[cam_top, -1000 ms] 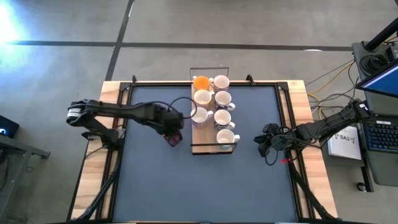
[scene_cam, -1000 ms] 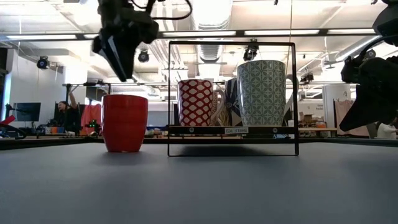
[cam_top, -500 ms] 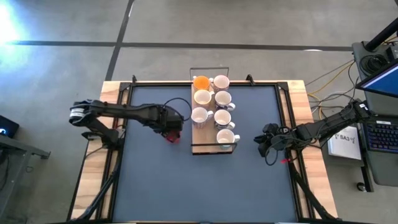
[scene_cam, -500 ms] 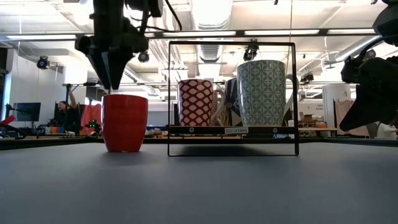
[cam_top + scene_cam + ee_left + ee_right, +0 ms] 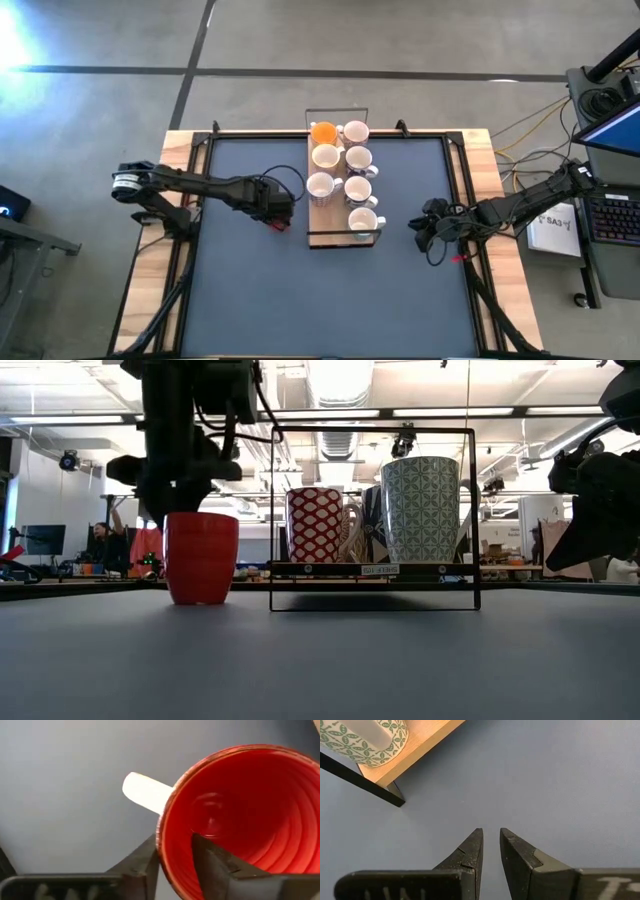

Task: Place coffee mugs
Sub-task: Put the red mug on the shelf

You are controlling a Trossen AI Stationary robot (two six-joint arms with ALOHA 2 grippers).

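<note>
The left hand (image 5: 175, 865) straddles the rim of the red mug (image 5: 240, 820), one finger inside the cup and the other outside against its wall, just beside the pale handle (image 5: 147, 792). The jaws stand narrow around that rim; whether they press it firmly yet I cannot tell. The red mug (image 5: 201, 557) stands upright on the dark worktop (image 5: 330, 290), just to the left of the wooden board (image 5: 320, 215), and in the high view only a sliver of it (image 5: 277, 222) shows beneath the left arm.

Seven other mugs already sit in two rows on the board inside the thin black frame (image 5: 372, 520): the orange mug (image 5: 323, 132) at the far end, with pale ones in front of and beside it, and a green-patterned mug (image 5: 421, 508) nearest the camera at table height. One place on the board's left row, at the near end, looks free.

The right hand (image 5: 490, 845) hovers low over the bare worktop to the right of the board, its fingers a narrow gap apart and holding nothing.

The step in hand appears to be the pick-up of the last mug. The next move likely calls for a secure pinch on the rim, a straight lift clear of the frame's edge, then a short carry to the open spot without knocking the neighbouring mugs.
</note>
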